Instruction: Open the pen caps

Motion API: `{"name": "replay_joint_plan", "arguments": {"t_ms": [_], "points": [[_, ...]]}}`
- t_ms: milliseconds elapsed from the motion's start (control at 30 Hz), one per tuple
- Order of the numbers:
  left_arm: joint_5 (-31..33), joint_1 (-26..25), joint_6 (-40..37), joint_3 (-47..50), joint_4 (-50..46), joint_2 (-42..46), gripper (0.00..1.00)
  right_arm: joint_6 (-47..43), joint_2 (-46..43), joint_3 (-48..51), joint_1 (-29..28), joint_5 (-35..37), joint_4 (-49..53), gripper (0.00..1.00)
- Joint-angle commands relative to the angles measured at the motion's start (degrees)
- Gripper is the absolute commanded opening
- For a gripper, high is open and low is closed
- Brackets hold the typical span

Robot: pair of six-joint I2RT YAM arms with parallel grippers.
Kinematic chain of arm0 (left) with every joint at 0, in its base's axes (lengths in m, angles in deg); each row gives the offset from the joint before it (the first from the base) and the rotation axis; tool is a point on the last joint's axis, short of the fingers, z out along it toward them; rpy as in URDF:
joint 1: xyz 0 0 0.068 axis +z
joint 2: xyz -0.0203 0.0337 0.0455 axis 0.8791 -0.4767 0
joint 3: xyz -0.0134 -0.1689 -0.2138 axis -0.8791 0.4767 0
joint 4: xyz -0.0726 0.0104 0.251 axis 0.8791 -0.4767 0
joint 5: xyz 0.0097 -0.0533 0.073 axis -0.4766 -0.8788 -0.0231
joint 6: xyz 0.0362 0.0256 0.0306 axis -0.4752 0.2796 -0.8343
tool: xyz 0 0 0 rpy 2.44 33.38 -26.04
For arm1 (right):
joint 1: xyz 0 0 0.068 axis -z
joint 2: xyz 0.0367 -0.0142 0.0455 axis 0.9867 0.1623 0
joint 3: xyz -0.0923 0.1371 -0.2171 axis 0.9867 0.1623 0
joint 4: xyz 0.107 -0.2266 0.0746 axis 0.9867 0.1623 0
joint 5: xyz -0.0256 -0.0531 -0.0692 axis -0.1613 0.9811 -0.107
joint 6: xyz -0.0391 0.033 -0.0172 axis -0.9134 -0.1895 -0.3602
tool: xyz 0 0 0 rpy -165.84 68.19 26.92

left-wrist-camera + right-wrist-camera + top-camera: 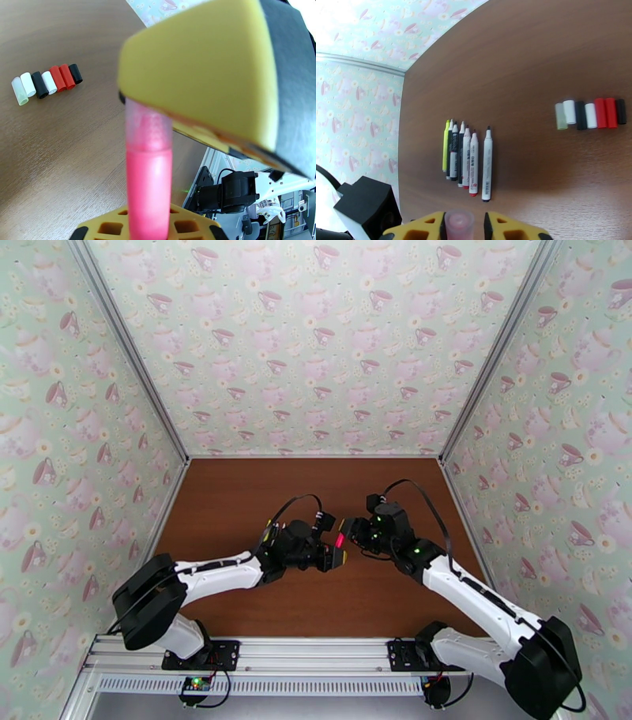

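Two grippers meet nose to nose above the middle of the brown table (237, 508) in the top view: the left gripper (333, 556) on the left, the right gripper (353, 532) on the right, and a pink pen (340, 541) bridging them. The left gripper's jaws are pressed onto the pen's barrel.

In the left wrist view, seven loose caps (47, 83) lie in a touching row at upper left: yellowish, white, black, white, red, red, black. The pink barrel rises from bottom centre. Its translucent pink cap (148, 122) is seated on it and runs under a yellow finger pad (205, 79) of the right gripper.

In the right wrist view, uncapped pens (466, 162) lie side by side left of centre, tips toward the top, with the cap row at right. The pink cap's end sits at bottom centre between the right gripper's fingers. They flank it closely, but I cannot tell whether they pinch it.
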Motion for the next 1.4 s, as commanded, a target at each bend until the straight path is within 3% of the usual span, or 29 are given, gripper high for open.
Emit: {"name": "replay_joint_plan", "arguments": {"t_ms": [0, 700, 833, 1000, 1100, 1267, 1367], "points": [[-1.49, -0.18, -3.02, 0.86, -0.27, 1.89, 0.09, -0.81, 1.28, -1.72, -0.22, -3.86, -1.65, 0.34], [-3.2, -0.35, -3.56, 0.31, 0.12, 1.1, 0.08, -0.86, 0.82, -1.7, 1.83, -6.64, -2.86, 0.14], [-5.48, -0.27, -3.45, 0.44, 0.96, 1.3, 0.08, -3.12, 0.1, -1.82, 5.03, -10.16, -3.66, 0.11], [-13.61, 0.0, -1.25, -0.78, 4.5, -0.65, 0.08, -6.54, -1.34, -0.96, 8.68, -17.44, -8.5, 0.1], [-9.74, -0.41, -2.32, -1.32, 1.83, -0.46, 0.07, -7.55, -2.62, -1.41, 10.28, -16.71, -6.75, 0.1], [9.93, -5.13, -9.64, -4.83, -12.29, 0.21, 0.05, -5.8, -3.05, -4.18, 12.15, -8.38, 2.01, 0.09], [15.99, -8.08, -12.19, -7.36, -16.72, -0.79, 0.05, -5.54, -2.87, -5.34, 12.23, -4.54, 5.06, 0.08]]}}
